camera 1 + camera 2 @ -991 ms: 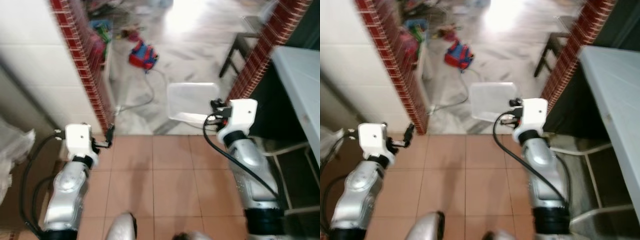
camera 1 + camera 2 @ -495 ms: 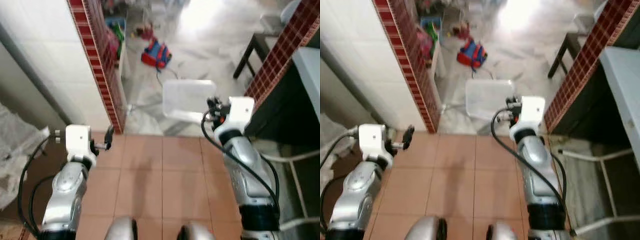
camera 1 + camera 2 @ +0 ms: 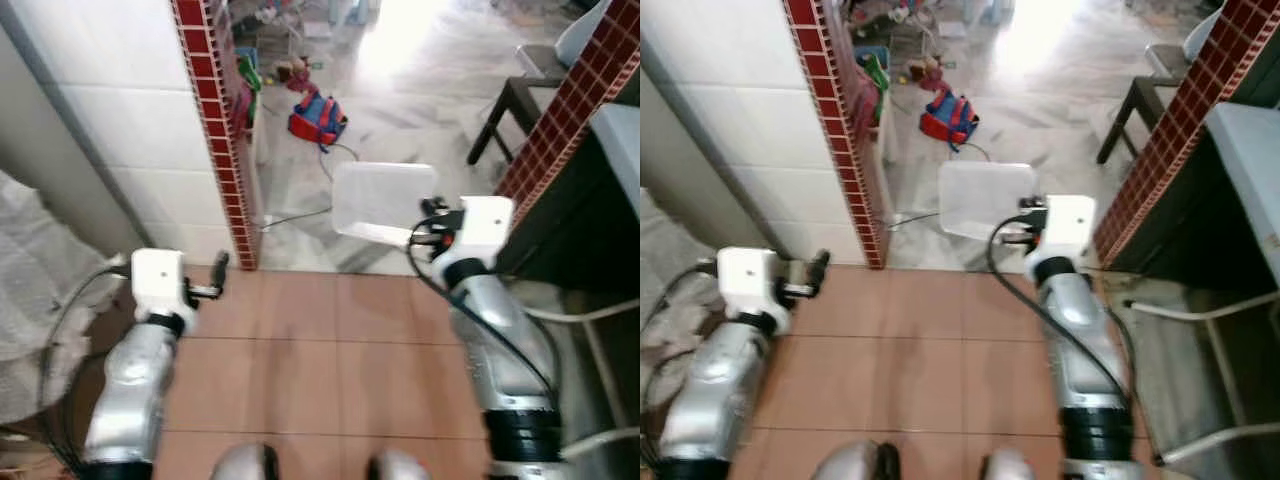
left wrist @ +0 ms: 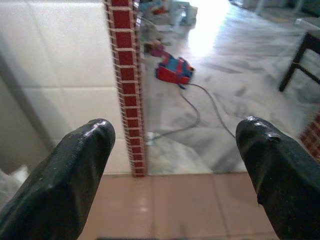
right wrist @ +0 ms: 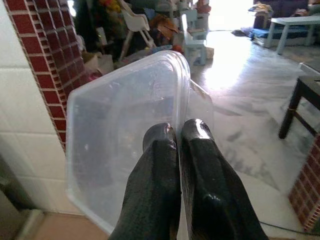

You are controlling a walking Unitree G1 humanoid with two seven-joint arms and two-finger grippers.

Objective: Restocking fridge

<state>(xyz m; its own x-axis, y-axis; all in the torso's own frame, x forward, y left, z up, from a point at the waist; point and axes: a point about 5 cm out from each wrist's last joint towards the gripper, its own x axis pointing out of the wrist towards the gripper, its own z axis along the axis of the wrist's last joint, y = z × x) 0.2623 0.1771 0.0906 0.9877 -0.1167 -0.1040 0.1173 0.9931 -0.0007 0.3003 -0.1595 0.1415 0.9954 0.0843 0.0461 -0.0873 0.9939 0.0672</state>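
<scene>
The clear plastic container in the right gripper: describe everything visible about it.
The clear plastic container is a shallow rectangular tub with rounded corners and a raised rim, translucent and apparently empty; the floor shows through it. The right gripper holds it off the floor, fingers pinched shut on its wall, one inside and one outside. It sticks out ahead of the robot over the grey marble floor, open side turned sideways. Nothing else touches it.
</scene>
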